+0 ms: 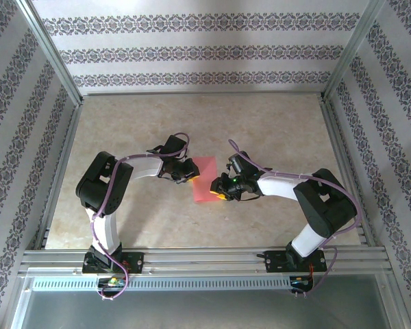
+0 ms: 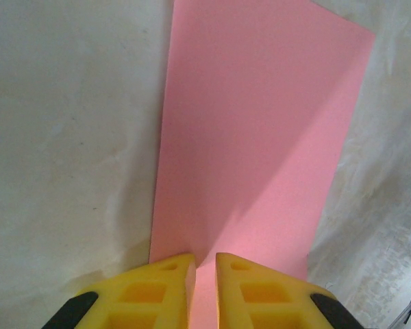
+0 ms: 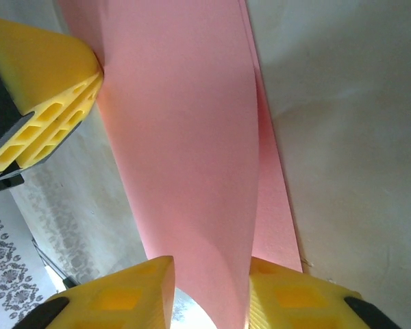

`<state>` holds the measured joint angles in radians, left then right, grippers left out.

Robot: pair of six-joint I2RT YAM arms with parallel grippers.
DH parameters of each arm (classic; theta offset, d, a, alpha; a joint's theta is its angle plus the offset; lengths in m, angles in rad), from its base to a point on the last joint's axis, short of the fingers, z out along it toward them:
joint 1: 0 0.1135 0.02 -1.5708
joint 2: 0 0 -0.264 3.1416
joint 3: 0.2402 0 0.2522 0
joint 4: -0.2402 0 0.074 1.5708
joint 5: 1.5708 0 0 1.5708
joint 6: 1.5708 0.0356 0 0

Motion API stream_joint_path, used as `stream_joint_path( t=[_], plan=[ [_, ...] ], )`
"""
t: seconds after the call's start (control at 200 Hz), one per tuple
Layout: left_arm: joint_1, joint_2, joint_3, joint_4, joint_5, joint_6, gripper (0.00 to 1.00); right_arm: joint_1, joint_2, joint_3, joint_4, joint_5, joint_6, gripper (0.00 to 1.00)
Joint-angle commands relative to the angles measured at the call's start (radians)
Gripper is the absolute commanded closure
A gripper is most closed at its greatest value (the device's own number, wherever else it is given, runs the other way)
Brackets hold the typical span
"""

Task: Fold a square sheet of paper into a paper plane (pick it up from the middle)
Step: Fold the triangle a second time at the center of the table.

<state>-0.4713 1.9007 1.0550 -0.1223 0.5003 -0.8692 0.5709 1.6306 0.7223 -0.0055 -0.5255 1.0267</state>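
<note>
Clamping the square sheet of paper (image 1: 205,177) (image 2: 260,137) (image 3: 185,137) at its left edge, the left gripper (image 1: 192,173) (image 2: 205,264) is closed on it. The right gripper (image 1: 219,194) (image 3: 205,274) straddles its curled right edge; I cannot tell whether it grips.

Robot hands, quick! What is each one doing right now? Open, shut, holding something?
Left hand: closed, pinching the edge of the pink paper.
Right hand: jaws apart around the curled paper; whether it grips cannot be told.

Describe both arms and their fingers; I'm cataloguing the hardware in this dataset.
The left arm and right arm match: white links between bulky black joint housings, with purple cables looping alongside. A green light glows near the right wrist. The left fingers and right fingers are blocky yellow pieces with hollow cut-out pockets, on black mounts.
</note>
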Motion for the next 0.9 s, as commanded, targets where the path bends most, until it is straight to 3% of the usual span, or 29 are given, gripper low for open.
stream_joint_path(
  t=[0.0,0.445,0.675,0.894],
  plan=[
    [-0.011,0.015,-0.030,-0.048,-0.046,0.007,0.82,-0.016,-0.011,-0.024,0.007,-0.007,0.023,0.70],
    [-0.011,0.002,-0.026,-0.033,-0.026,0.020,0.82,-0.029,-0.035,-0.041,0.005,0.008,0.043,0.85],
    [-0.010,-0.102,-0.043,0.068,0.041,0.045,0.70,-0.034,-0.049,-0.051,-0.060,0.021,0.024,0.98],
    [-0.009,-0.120,-0.077,0.136,0.063,0.026,0.69,-0.039,-0.087,-0.075,-0.106,0.024,0.009,1.00]
  ],
)
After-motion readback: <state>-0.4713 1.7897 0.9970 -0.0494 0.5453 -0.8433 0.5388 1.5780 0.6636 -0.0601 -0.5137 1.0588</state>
